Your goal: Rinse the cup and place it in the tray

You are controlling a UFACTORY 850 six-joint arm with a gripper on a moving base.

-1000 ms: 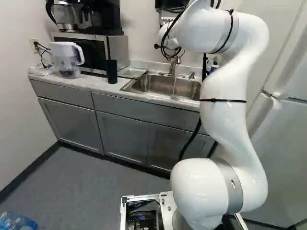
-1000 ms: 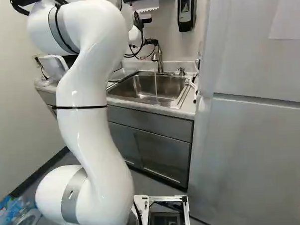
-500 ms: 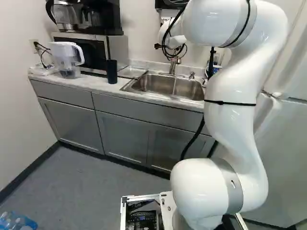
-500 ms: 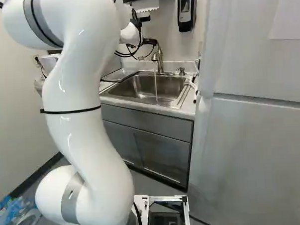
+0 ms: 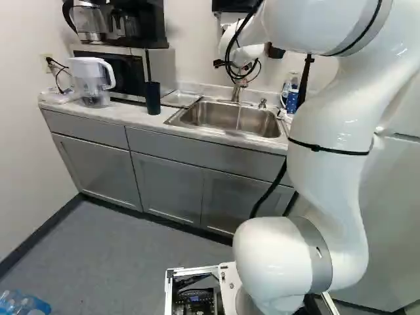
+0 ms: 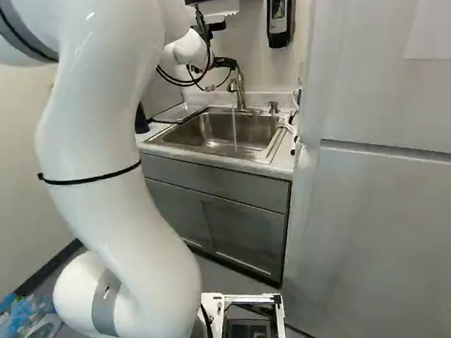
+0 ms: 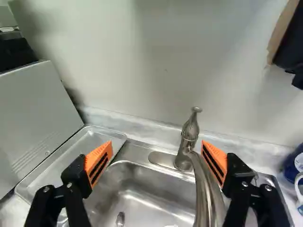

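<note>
At the upper left of the left base view, a black cylindrical cup [image 5: 152, 98] stands left of a shallow metal tray [image 5: 182, 99], then the black two-fingered gripper [image 6: 225, 63] hangs released near the silver curved faucet [image 7: 188, 137].

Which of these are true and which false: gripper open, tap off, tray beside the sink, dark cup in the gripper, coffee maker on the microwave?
The gripper is open. True.
The tap is off. False: water runs from it.
The tray lies beside the sink. True.
The dark cup is in the gripper. False: it stands on the counter.
The coffee maker is on the microwave. True.
</note>
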